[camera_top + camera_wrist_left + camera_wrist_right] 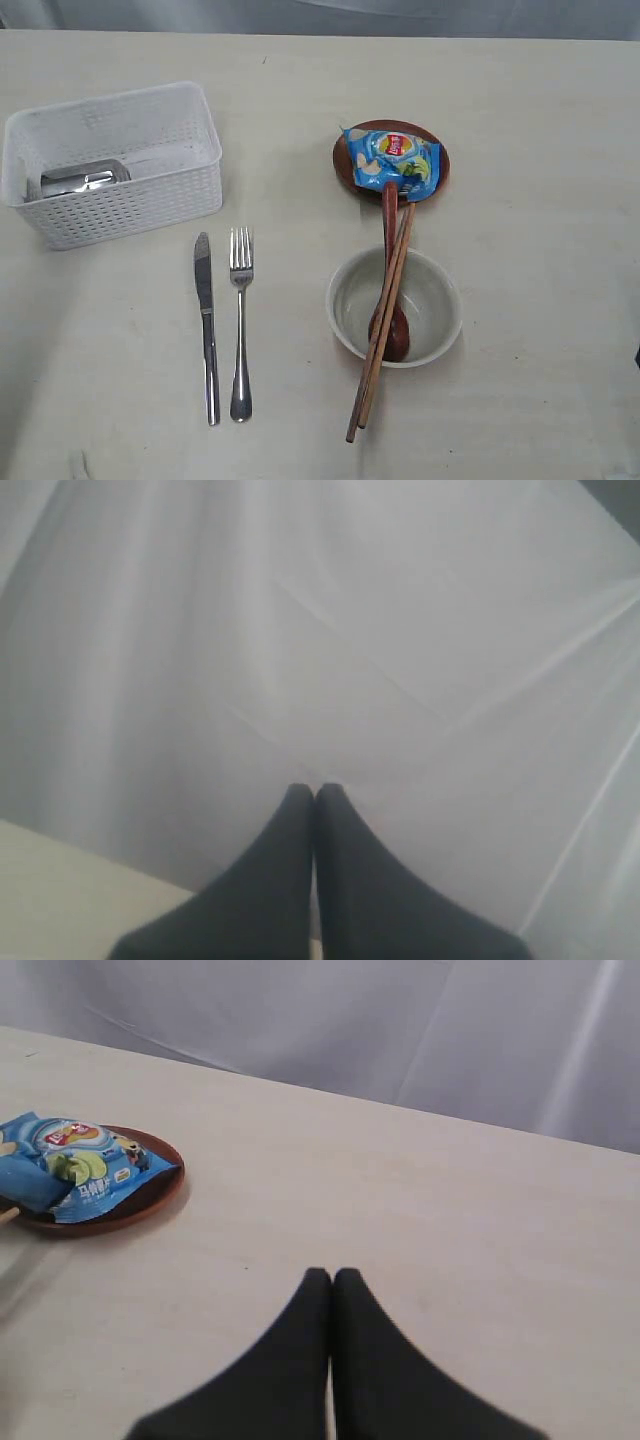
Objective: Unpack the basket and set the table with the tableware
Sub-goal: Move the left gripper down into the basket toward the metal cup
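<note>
Perforated plastic basket (150, 190), shiny metal knife (206, 320), wooden chopsticks (380, 330)

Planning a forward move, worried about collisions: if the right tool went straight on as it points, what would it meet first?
Probably nothing close: ahead of the right tool lies bare table, then the white curtain. The plate with the chip bag sits aside.

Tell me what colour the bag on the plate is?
The bag is bright blue with a red logo; clearest in the right wrist view.
</note>
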Tool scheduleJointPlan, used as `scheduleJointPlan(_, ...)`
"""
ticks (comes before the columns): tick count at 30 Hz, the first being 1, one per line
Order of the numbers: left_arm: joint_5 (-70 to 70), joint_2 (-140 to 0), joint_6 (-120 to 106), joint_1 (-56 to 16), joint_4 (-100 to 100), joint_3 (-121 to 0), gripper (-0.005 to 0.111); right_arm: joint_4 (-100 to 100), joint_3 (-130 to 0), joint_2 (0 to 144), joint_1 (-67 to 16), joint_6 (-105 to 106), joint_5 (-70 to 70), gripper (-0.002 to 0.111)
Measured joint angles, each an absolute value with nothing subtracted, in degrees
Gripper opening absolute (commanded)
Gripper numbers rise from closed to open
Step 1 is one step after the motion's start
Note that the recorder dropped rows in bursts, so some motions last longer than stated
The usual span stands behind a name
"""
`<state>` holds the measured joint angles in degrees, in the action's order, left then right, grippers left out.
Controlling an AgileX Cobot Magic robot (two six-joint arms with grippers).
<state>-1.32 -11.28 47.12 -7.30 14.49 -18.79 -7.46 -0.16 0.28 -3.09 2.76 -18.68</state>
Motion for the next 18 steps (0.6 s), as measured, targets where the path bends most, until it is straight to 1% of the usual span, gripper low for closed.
scheduleJointPlan(2,-5.3,-17.8,46.0,-7.4,14.5,-25.0,0.005,-7.5,-0.2,0.3,-3.1,2.8,-18.7,0.000)
scheduleJointPlan(5,-10.6,-28.3,38.2,-8.5,14.5,-33.3,0.017,-7.5,-0.2,0.3,-3.1,2.8,-18.7,0.000)
scheduleJointPlan(7,-14.8,-36.2,31.1,-9.6,14.5,-38.1,0.030,-7.5,-0.2,0.3,-3.1,2.8,-18.7,0.000)
scheduleJointPlan(10,-22.6,-47.1,23.1,-11.1,13.0,-45.2,0.054,-7.5,-0.2,0.3,-3.1,2.8,-18.7,0.000)
scheduleJointPlan(12,-28.5,-54.8,18.2,-11.9,9.2,-49.7,0.065,-7.5,-0.2,0.3,-3.1,2.5,-18.7,0.000)
scheduleJointPlan(14,-33.9,-61.9,11.8,-12.3,4.3,-53.6,0.069,-7.5,-0.2,0.3,-3.1,2.4,-18.7,0.000)
scheduleJointPlan(18,-45.1,-76.0,-1.0,-12.6,-3.1,-60.1,0.066,-7.5,-0.2,0.3,-3.1,2.3,-18.7,0.000)
